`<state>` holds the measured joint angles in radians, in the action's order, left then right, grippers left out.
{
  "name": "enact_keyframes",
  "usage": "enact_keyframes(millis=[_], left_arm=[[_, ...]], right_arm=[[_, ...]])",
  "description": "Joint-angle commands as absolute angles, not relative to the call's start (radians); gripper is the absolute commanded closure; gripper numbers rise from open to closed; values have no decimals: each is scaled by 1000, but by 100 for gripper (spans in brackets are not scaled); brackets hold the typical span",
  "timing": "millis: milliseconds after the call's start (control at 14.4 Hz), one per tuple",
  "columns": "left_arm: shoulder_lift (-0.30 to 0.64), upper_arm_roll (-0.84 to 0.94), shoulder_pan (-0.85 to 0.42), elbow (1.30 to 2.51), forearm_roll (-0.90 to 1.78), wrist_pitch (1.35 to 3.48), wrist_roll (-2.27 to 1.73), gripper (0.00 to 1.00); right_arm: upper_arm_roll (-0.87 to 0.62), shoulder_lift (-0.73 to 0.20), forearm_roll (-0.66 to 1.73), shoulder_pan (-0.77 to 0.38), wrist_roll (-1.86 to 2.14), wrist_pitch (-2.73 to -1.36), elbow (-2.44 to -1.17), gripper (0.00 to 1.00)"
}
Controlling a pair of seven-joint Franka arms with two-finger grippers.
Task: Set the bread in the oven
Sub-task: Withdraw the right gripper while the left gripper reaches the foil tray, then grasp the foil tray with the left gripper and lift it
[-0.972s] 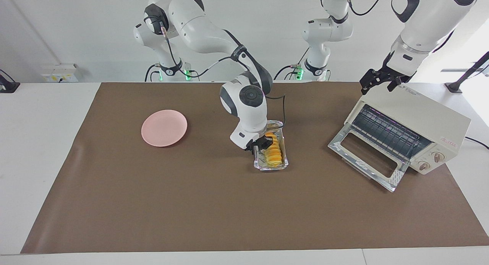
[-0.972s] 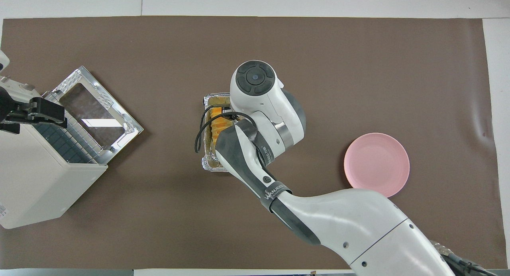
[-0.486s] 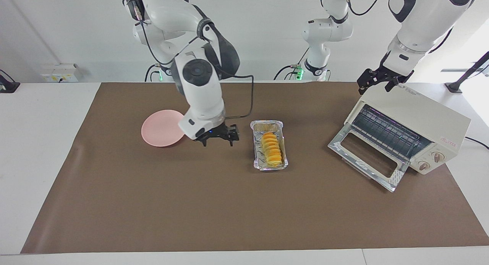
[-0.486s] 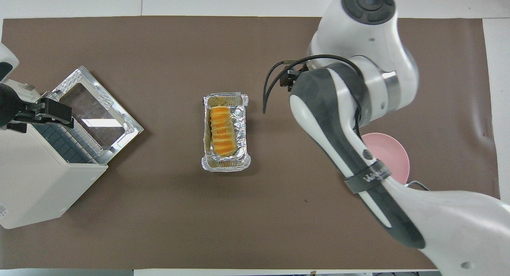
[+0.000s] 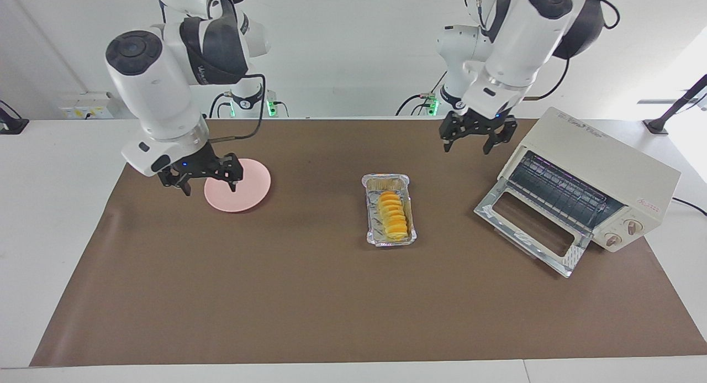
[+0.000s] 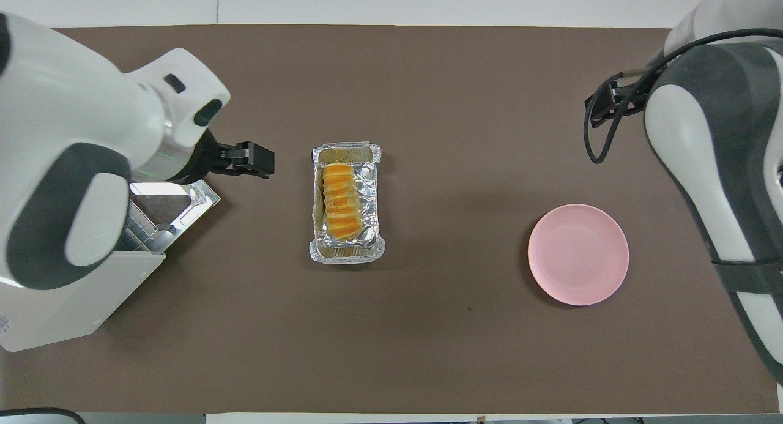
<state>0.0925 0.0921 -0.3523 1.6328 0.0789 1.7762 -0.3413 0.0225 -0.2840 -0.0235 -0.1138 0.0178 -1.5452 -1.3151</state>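
Two pincers aloft, both with fingers spread, holding nothing. Left pincer (image 5: 476,140) over the brown surface (image 5: 309,294) between foil tray (image 5: 404,236) and oven (image 5: 599,178). Right pincer (image 5: 207,179) over the brown surface, clear of the pink plate. Bread (image 5: 392,213) lies in the tray, mid-surface. Oven at the left arm's end, door dropped open.

A crinkled silver foil tray (image 5: 407,214) (image 6: 368,197) sits near the middle of the brown mat (image 5: 309,300) (image 6: 440,338), its long axis running toward and away from the robots. A round pink plate (image 5: 237,184) (image 6: 578,254) lies well apart from it, toward the right arm's end of the white table (image 5: 49,206) (image 6: 428,2).
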Motion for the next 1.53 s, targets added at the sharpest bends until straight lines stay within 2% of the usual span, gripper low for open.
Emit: enact_keyframes(millis=[0,69,208,347,417,556,764,972,1111,1181,1250,1458], left_arm=[[306,74,-491,1540,86,1915,-504,0],[333,74,-517,1549,78,1984,-532,0],[333,75,-529,1650,74,2083,-534,0],[354,74,-570,1693,74,2132,-546,4],[398,71,-586,1692,72,2152,-566,13],[403,69,-588,1700,72,2163,-571,35],[394,69,-604,1765,71,2186,-574,60],[393,69,-620,1801,71,2210,-606,67],[387,69,-627,1834,71,2247,-621,68],[387,69,-629,1842,71,2262,-629,79],[387,68,-629,1842,71,2263,-632,98],[385,66,-624,1841,71,2257,-629,100]], right_arm=[[9,-148,-32,-71,66,-1478,-1422,0],[9,-105,-32,-68,75,-1457,-1454,0],[9,-42,-34,-64,77,-1430,-1505,0],[9,9,-34,-58,74,-1405,-1545,0],[3,29,-32,-43,75,-1405,-1567,0],[-2,44,-28,-29,75,-1407,-1586,0],[-26,44,-20,17,72,-1422,-1588,0],[-34,46,-18,25,66,-1436,-1588,0],[-34,46,-18,25,66,-1448,-1589,0],[-34,46,-18,25,66,-1450,-1589,0],[-34,46,-18,20,66,-1457,-1589,0],[-34,41,-18,18,66,-1473,-1582,0]])
